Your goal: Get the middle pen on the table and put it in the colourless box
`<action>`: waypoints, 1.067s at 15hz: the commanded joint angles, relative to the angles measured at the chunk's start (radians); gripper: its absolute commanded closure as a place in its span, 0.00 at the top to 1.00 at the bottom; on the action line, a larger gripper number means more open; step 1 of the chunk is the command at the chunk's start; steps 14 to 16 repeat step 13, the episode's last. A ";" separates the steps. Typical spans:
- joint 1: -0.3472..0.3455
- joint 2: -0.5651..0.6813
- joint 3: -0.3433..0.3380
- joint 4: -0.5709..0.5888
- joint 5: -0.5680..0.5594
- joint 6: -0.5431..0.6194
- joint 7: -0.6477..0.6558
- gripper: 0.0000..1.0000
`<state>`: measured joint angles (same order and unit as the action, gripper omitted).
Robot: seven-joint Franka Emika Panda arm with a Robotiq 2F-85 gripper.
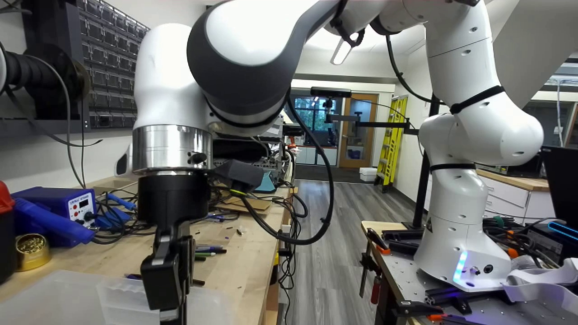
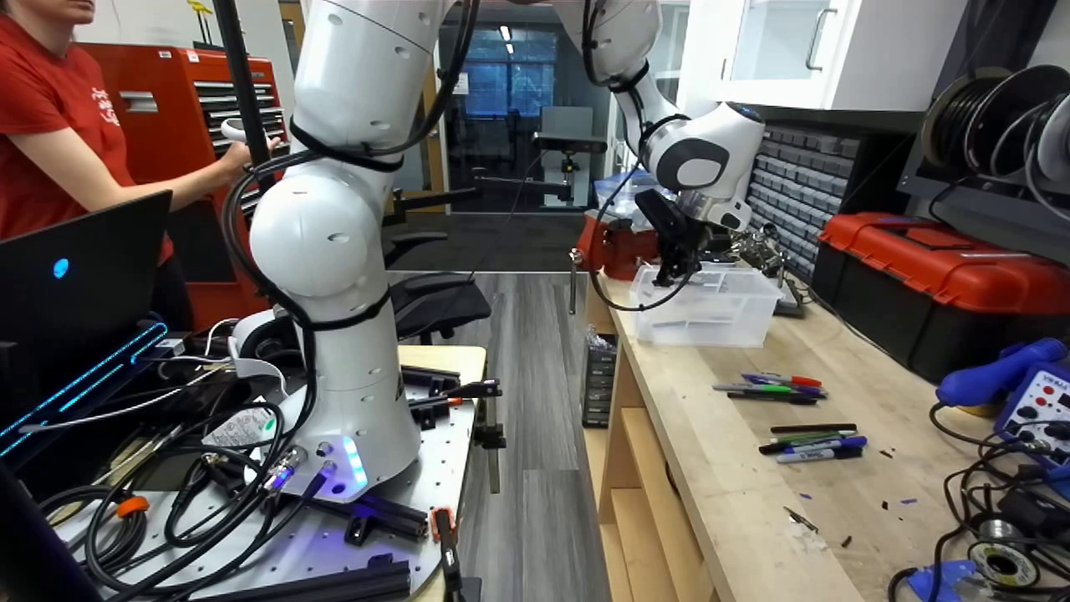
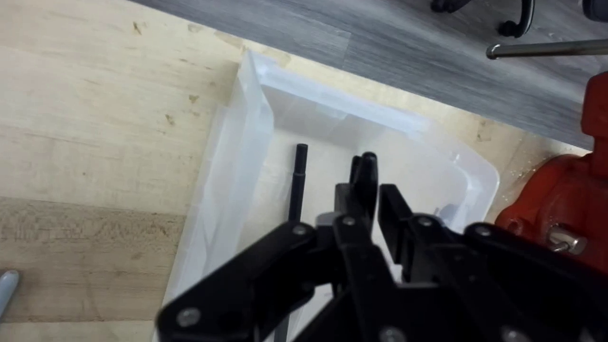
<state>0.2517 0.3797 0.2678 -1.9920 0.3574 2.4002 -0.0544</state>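
Black two-fingered claw (image 3: pixel 374 191) hangs over clear, frosted plastic tub (image 2: pixel 710 328)

A slim black pen (image 3: pixel 295 194) lies inside the tub beside one wall, partly hidden by the claw in the wrist view. The claw's jaws stand close together, a thin pale gap showing; whether the dark, slender shape (image 3: pixel 365 183) between them is a gripped pen cannot be told. On the long, pale beige wooden table (image 2: pixel 752 502), one bunch of coloured pens (image 2: pixel 773 388) lies near the tub and another bunch (image 2: pixel 819 446) farther along; which is the middle pen cannot be told. A red metal vise (image 3: pixel 565 199) stands just beside the tub. In an exterior view, a person in a red shirt (image 2: pixel 63 109) stands behind a black laptop (image 2: pixel 84 288), a white device (image 2: pixel 234 130) at hand.
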 commanded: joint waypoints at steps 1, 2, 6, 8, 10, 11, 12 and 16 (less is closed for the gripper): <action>0.003 -0.013 0.001 0.005 -0.032 0.045 0.030 0.50; -0.003 -0.022 0.003 0.005 -0.028 0.047 0.024 0.55; -0.033 -0.073 0.010 0.009 -0.001 0.033 -0.004 0.81; -0.047 -0.098 0.007 0.015 0.008 0.023 -0.008 0.94; -0.054 -0.120 -0.001 0.016 0.003 0.016 0.004 0.99; -0.041 -0.071 0.002 0.037 -0.009 0.036 0.001 0.88; -0.046 -0.082 0.000 0.037 -0.009 0.034 0.001 0.95; -0.049 -0.088 -0.001 0.037 -0.008 0.033 0.001 0.99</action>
